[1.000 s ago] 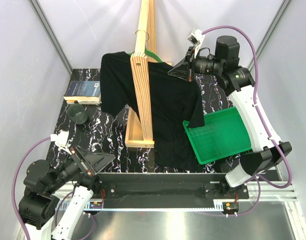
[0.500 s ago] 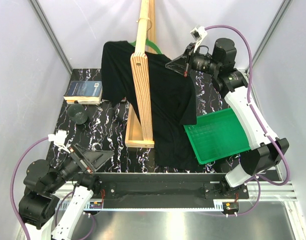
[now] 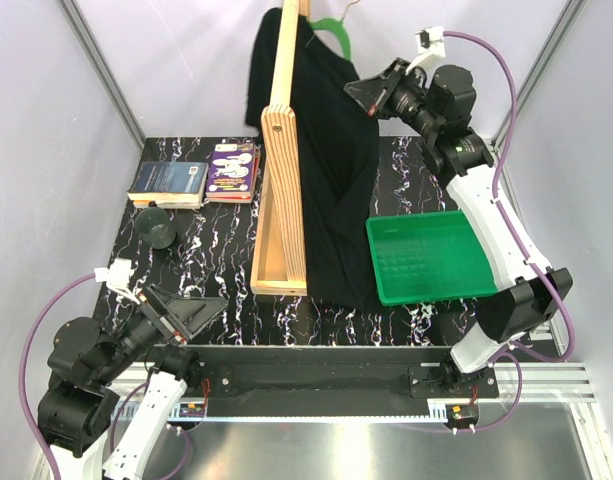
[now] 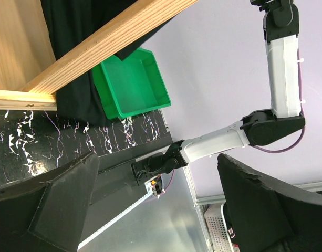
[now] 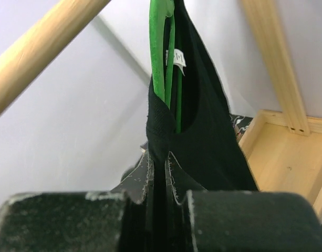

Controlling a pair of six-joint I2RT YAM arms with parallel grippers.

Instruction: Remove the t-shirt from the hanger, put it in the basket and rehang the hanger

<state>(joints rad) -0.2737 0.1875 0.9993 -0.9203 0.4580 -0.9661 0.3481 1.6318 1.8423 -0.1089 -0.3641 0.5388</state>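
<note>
The black t-shirt (image 3: 326, 170) hangs on the green hanger (image 3: 331, 25), whose hook is high beside the tall wooden stand (image 3: 278, 150). The shirt's lower part drapes down to the table. My right gripper (image 3: 358, 93) is raised high and shut on the shirt's shoulder cloth. In the right wrist view the fingers (image 5: 145, 176) pinch the black cloth (image 5: 208, 136), with the green hanger wire (image 5: 161, 58) just above them inside the collar. My left gripper (image 3: 191, 313) is open and empty well above the table at the near left; its fingers (image 4: 55, 199) stand wide apart.
A green tray (image 3: 431, 255) lies on the marble table right of the shirt. Two books (image 3: 169, 183) (image 3: 232, 170) and a dark cup (image 3: 158, 228) sit at the back left. The stand's wooden base (image 3: 271, 270) is in the middle.
My right gripper has lifted the shirt and hanger up and back. The shirt now hangs narrow and vertical, off the tray's corner, and a second book has come into view.
</note>
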